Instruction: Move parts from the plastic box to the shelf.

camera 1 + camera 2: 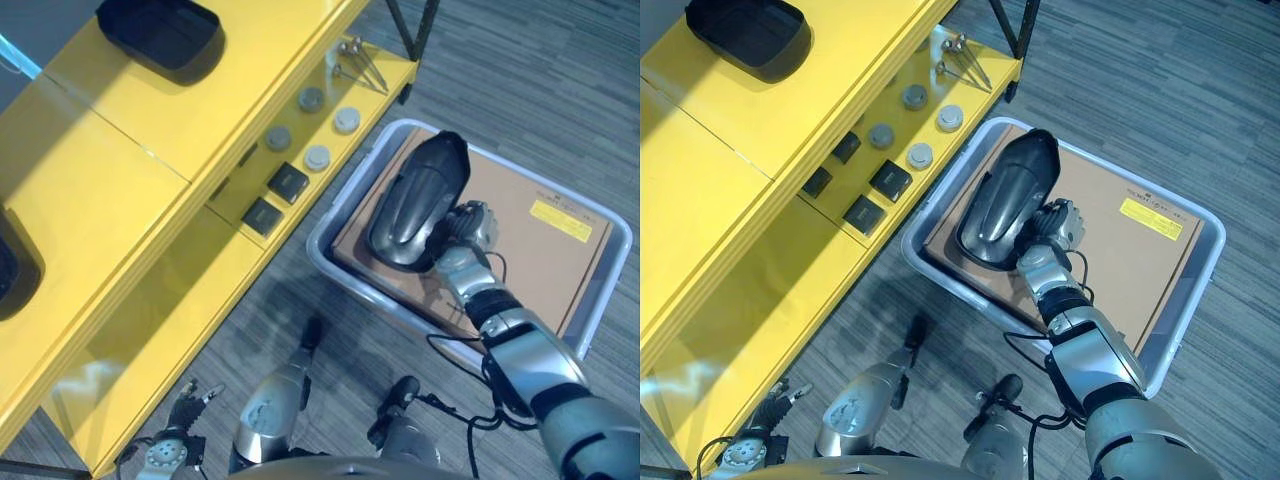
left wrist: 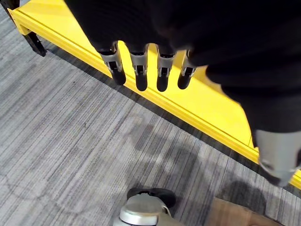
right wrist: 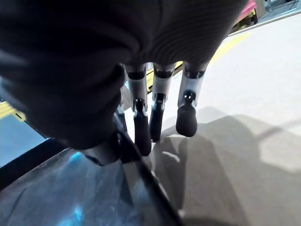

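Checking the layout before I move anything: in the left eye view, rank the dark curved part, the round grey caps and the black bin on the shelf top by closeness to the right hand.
1. Dark curved part, at the right hand, in the plastic box.
2. Round grey caps, lower shelf.
3. Black bin, shelf top, far corner.

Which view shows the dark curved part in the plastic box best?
Right eye view: the whole dark curved part lies on the cardboard, right hand at its edge. Left eye view matches. Right wrist view catches a close edge.
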Controlling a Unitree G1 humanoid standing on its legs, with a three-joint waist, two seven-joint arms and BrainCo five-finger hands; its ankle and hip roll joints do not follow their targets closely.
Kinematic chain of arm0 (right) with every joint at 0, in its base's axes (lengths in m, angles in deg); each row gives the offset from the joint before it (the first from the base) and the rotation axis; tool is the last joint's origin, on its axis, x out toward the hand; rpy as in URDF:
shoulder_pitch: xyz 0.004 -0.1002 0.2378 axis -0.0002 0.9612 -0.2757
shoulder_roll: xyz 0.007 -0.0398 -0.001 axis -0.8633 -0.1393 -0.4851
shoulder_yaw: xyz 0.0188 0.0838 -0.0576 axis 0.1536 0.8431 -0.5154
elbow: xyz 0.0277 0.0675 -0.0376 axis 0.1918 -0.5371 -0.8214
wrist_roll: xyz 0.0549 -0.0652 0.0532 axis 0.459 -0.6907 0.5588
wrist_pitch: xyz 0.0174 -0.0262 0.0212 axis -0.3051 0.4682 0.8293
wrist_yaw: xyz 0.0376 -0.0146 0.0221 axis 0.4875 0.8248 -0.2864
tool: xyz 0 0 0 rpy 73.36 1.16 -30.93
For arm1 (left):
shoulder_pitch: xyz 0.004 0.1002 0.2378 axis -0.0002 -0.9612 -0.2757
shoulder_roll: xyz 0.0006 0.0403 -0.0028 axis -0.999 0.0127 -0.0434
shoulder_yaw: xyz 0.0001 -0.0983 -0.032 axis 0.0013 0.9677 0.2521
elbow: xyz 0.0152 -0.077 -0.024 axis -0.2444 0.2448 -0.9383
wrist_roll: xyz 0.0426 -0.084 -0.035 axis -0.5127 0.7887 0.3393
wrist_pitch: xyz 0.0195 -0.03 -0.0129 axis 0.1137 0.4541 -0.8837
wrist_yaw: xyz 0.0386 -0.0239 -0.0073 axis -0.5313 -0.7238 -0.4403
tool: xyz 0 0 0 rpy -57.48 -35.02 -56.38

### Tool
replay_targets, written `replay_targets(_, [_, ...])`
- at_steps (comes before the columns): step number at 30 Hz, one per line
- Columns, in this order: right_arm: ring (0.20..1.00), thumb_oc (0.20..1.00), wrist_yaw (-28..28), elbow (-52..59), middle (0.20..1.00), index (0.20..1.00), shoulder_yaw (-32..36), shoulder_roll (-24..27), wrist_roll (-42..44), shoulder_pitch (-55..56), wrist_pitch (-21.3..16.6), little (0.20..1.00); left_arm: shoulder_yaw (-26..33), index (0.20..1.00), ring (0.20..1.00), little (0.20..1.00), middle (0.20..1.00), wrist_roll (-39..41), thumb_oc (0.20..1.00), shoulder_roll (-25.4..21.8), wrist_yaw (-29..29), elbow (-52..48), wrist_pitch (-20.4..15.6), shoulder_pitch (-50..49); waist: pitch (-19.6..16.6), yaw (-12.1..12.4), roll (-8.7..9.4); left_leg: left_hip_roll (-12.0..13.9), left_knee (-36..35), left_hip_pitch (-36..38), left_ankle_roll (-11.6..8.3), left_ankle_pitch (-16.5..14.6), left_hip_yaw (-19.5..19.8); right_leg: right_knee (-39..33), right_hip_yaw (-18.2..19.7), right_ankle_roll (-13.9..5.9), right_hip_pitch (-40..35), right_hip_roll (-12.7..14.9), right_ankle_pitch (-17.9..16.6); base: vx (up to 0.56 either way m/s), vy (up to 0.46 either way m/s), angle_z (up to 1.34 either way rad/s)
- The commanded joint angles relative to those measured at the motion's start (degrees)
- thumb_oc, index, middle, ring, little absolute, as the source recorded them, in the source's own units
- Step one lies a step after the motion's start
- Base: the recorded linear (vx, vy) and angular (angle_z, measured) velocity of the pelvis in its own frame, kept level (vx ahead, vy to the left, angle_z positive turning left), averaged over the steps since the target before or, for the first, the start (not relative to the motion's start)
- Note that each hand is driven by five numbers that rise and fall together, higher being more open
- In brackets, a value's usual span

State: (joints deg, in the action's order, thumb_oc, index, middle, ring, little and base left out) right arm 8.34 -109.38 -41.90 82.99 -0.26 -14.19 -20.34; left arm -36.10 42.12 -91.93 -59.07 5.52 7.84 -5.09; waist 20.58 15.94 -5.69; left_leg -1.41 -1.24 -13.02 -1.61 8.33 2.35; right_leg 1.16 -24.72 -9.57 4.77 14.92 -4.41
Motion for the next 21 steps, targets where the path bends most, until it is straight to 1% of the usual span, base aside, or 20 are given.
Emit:
replay_targets(1, [0.200,0.200,-0.70,-6.17,0.200,0.200,-0.61,-2.05,5.04,7.85,1.26,0.200,-2.68,1.000,1.000,1.000,1.000,1.52,1.000,-0.77,-0.42,0.56,-1.69,3.31,1.85,1.79,-0.01,2.57,0.59,-3.30,-0.71,-2.58,-2.22,2.40,2.82,-1.93,3.45,4.56,-0.77,0.00,-0.059,0.08])
replay_targets(2, [0.200,0.200,1.11,-5.15,0.200,0.200,0.74,-0.86,7.74,8.37,-1.96,0.200,-2.50,1.000,1.000,1.000,1.000,1.41,1.000,-0.86,-0.36,0.22,-2.46,3.23,1.50,1.45,0.20,2.84,0.44,-2.63,-0.76,-2.72,-2.53,2.23,2.84,-1.94,3.05,4.42,-0.88,0.01,-0.074,0.11])
replay_targets(3, [0.200,0.200,2.65,-3.35,0.200,0.200,1.76,0.20,9.81,8.80,-4.19,0.200,-2.15,1.000,1.000,1.000,1.000,1.89,1.000,-1.05,-0.22,-0.41,-2.86,3.04,1.20,1.12,0.50,3.07,0.36,-2.00,-0.85,-2.78,-2.73,2.03,2.97,-1.94,2.57,4.10,-0.90,0.01,-0.096,0.13])
replay_targets(5, [0.200,0.200,4.54,0.23,0.200,0.200,3.67,1.95,12.03,9.76,-6.93,0.200,-1.17,1.000,1.000,1.000,1.000,1.46,1.000,-1.40,-0.03,-1.84,-3.39,2.60,0.64,0.53,1.05,3.46,0.18,-1.05,-0.97,-2.92,-3.05,1.83,3.20,-1.94,1.99,3.74,-0.88,0.04,-0.091,0.07])
replay_targets(6, [0.200,0.200,6.62,4.52,0.200,0.200,6.24,3.72,12.98,11.11,-9.91,0.200,-0.24,1.000,1.000,1.000,1.000,0.15,1.000,-1.93,0.02,-3.80,-4.27,1.88,-0.05,-0.10,1.63,3.88,0.04,-0.06,-1.09,-3.12,-3.40,1.65,3.51,-1.97,1.41,3.36,-0.87,0.07,-0.109,-0.02])
replay_targets(8, [0.200,0.200,7.54,10.30,0.200,0.200,10.26,6.21,12.12,12.75,-11.70,0.200,0.74,1.000,1.000,1.000,1.000,-2.12,1.000,-3.11,-0.36,-7.52,-4.17,1.04,-0.99,-0.91,2.33,4.37,-0.31,1.30,-1.23,-3.31,-3.84,1.40,3.93,-2.04,0.65,3.00,-0.94,0.10,-0.110,-0.10])
replay_targets(9, [0.200,0.200,7.65,15.95,0.200,0.200,13.80,8.39,11.82,14.37,-12.70,0.200,1.13,1.000,1.000,1.000,1.000,-2.49,1.000,-4.44,0.50,-11.61,-4.41,0.56,-2.16,-1.80,2.97,4.89,-0.83,2.85,-1.33,-3.43,-4.51,1.01,4.45,-2.09,-0.33,2.61,-1.03,0.11,-0.095,-0.21])
replay_targets(12, [0.200,0.200,7.60,22.55,0.200,0.200,16.75,9.77,11.29,15.89,-11.79,0.200,1.83,1.000,1.000,1.000,1.000,-1.28,1.000,-5.59,2.12,-17.98,-3.39,0.37,-3.48,-2.82,3.48,5.42,-1.50,4.71,-1.52,-3.50,-5.23,0.29,4.99,-2.10,-1.64,2.17,-1.16,0.08,-0.067,-0.29])
replay_targets(13, [0.200,0.200,7.20,25.76,0.200,0.200,17.70,10.12,11.44,16.64,-10.59,0.200,2.11,1.000,1.000,1.000,1.000,-0.02,1.000,-6.20,3.07,-21.81,-1.41,0.63,-4.20,-3.35,3.71,5.69,-1.73,5.56,-1.60,-3.57,-5.58,-0.06,5.22,-2.13,-2.23,2.01,-1.26,0.09,-0.066,-0.33])
replay_targets(15, [0.200,0.200,6.57,30.76,0.200,0.200,18.56,10.03,10.48,18.07,-8.43,0.200,1.94,1.000,1.000,1.000,1.000,1.06,1.000,-7.01,4.75,-27.34,0.06,1.52,-5.54,-4.36,4.11,6.03,-1.86,6.82,-1.66,-3.64,-6.19,-0.73,5.76,-2.07,-3.17,1.78,-1.60,0.09,-0.056,-0.20])
replay_targets(16, [0.200,0.200,6.06,31.92,0.200,0.200,18.74,9.90,10.30,18.53,-7.85,0.200,1.69,1.000,1.000,1.000,1.000,1.71,1.000,-7.39,5.26,-29.60,1.26,1.98,-5.82,-4.64,4.21,6.24,-1.91,7.55,-1.74,-3.72,-6.45,-0.97,5.93,-2.06,-3.75,1.69,-1.67,0.13,-0.057,-0.22])
replay_targets(17, [0.200,0.200,4.64,33.85,0.200,0.200,18.47,9.44,9.40,19.18,-6.56,0.200,0.99,1.000,1.000,1.000,1.000,2.62,1.000,-7.71,7.06,-33.68,3.10,3.48,-7.04,-5.55,4.43,6.57,-2.03,8.85,-1.89,-3.91,-6.94,-1.71,6.55,-1.96,-4.77,1.44,-1.84,0.14,-0.059,-0.26])
replay_targets(18, [0.200,0.200,3.74,34.57,0.200,0.200,18.35,9.22,8.63,19.50,-5.76,0.200,0.50,1.000,1.000,1.000,1.000,3.10,1.000,-7.63,8.32,-35.80,3.85,4.61,-7.73,-6.08,4.54,6.74,-2.11,9.51,-1.94,-3.99,-7.08,-2.16,7.03,-1.92,-5.27,1.24,-1.96,0.18,-0.073,-0.25])
replay_targets(19, [0.200,0.200,1.57,35.17,0.200,0.200,17.65,8.51,6.89,20.52,-5.37,0.200,-0.43,1.000,1.000,1.000,1.000,5.53,1.000,-7.17,9.75,-39.97,7.32,6.70,-8.82,-6.80,4.72,7.12,-2.14,10.71,-2.13,-4.18,-7.55,-2.82,7.43,-1.90,-6.33,1.02,-2.08,0.12,-0.049,-0.21])
replay_targets(20, [0.200,0.200,1.40,35.25,0.200,0.200,17.60,8.44,6.71,20.61,-5.38,0.200,-0.48,1.000,1.000,1.000,1.000,5.78,1.000,-7.15,9.94,-40.33,7.58,6.83,-8.88,-6.84,4.73,7.16,-2.17,10.87,-2.15,-4.19,-7.60,-2.91,7.45,-1.90,-6.47,0.98,-2.10,0.12,-0.056,-0.25])
replay_targets(21, [0.200,0.200,-0.84,36.17,0.200,0.200,16.16,7.64,3.65,21.09,-4.20,0.200,-1.33,1.000,1.000,1.000,1.000,7.95,1.000,-6.56,11.82,-43.13,9.84,9.30,-9.74,-7.48,4.90,7.43,-2.11,11.58,-2.16,-4.33,-8.05,-3.27,7.62,-1.94,-7.08,0.94,-2.20,0.08,-0.037,-0.29])
